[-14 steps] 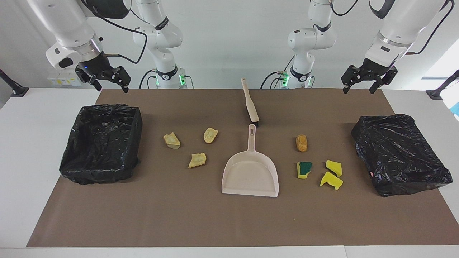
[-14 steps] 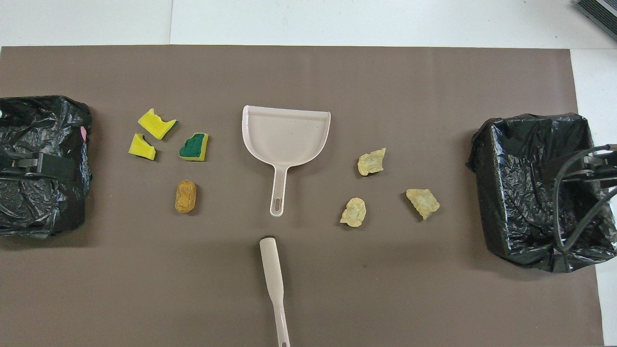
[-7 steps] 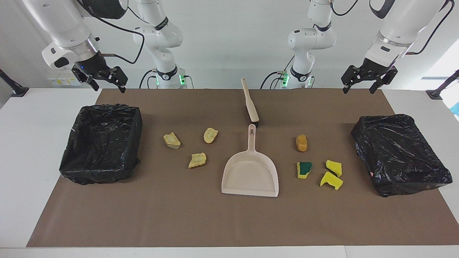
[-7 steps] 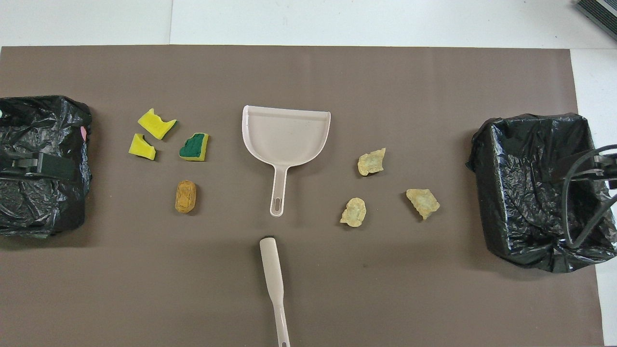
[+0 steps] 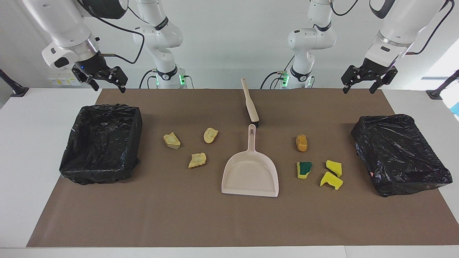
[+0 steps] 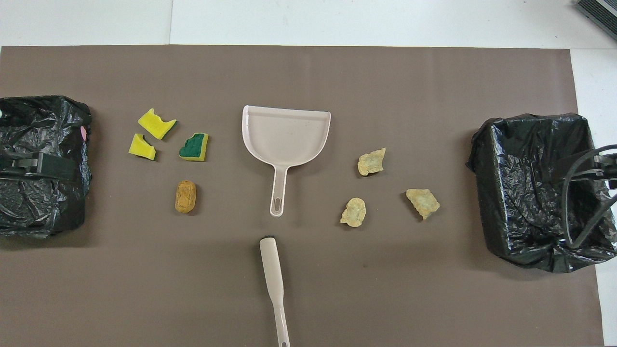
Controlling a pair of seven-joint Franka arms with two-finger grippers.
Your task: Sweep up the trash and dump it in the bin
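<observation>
A: Above the mat (image 5: 229, 222) corner at the right arm's end, in the facing view, the right gripper (image 5: 107, 85) is seen spread wide and empty. It was drawn slightly outward within the last second, then held. The left gripper (image 5: 359, 87), equally wide and empty, is kept waiting over the other corner.

B: And from overhead?

A: No trash has been disturbed. The tan chunks (image 6: 371, 162), sponge pieces (image 6: 155, 123) and orange lump (image 6: 185, 196) lie around the dustpan (image 6: 286, 135), and the brush (image 6: 272, 270) lies nearer the robots, untouched. Sweeping is judged not yet begun.
</observation>
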